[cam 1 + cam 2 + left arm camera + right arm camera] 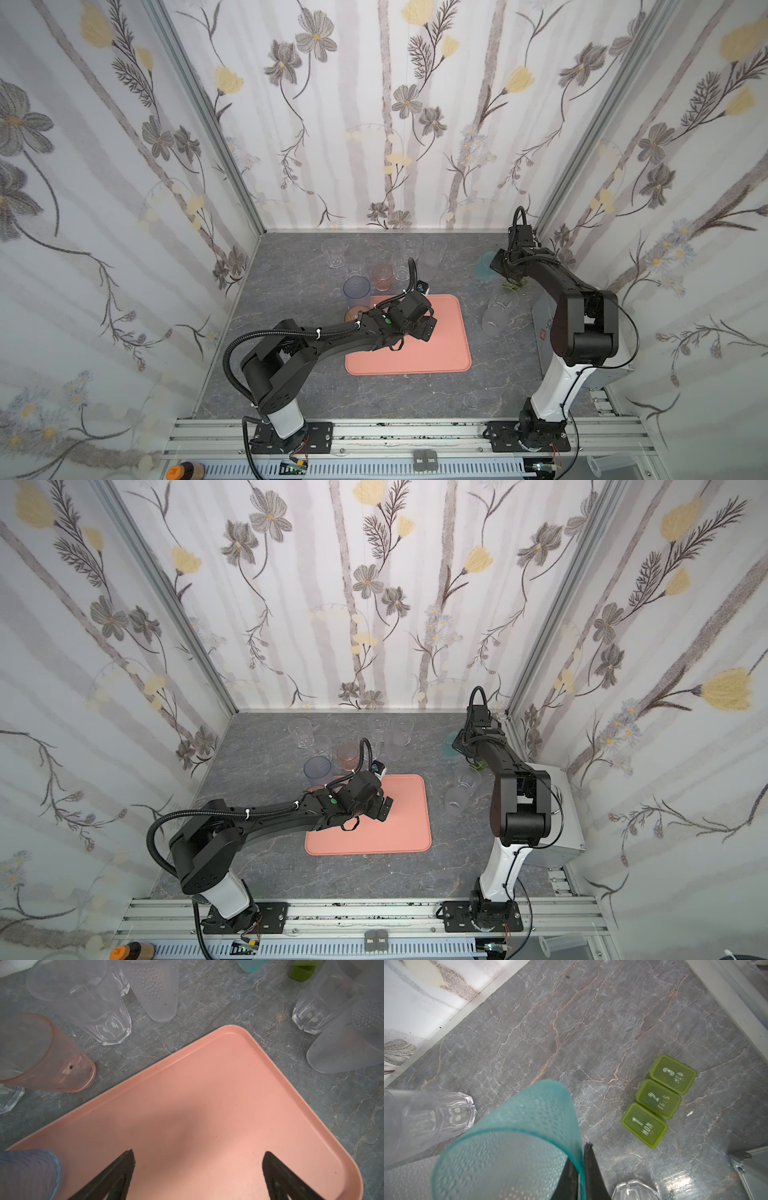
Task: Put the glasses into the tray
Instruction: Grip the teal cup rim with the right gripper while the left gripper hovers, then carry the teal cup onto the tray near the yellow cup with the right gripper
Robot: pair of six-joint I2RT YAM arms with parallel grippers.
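1. Tray [436,353] [399,833]: salmon pink, lying flat near the middle of the grey marble-look tabletop [291,382].
2. Left gripper [199,1154] hangs over the tray's right part. Its fingers are spread wide, and only pink tray surface shows between them in the left wrist view.
3. The blue and amber glasses stand in the tray, the others are outside it.
4. Back group, behind the tray's far edge: a clear glass [332,251], a frosted glass [432,251] and a pink glass [381,276]. A few more clear ones stand among them.
5. Blue glass [356,291] stands in the tray's far-left corner. Amber glass [355,312] sits by the left edge, half hidden behind the left arm.
6. Right gripper [581,1167] is at the far right of the tabletop, well apart from the tray. Its fingers are pinched on the wall of the teal glass [508,1147] [484,264], one inside the rim and one outside.
7. The teal glass leans in the right wrist view. Whether its base touches the tabletop cannot be told from here.
8. Green pill box [658,1101] lies near the teal glass, its three lids marked 1, 2 and 3.
9. Right of the tray stand a second clear glass [503,300] and a second frosted glass [494,323], between the tray and the grey metal box [569,812].
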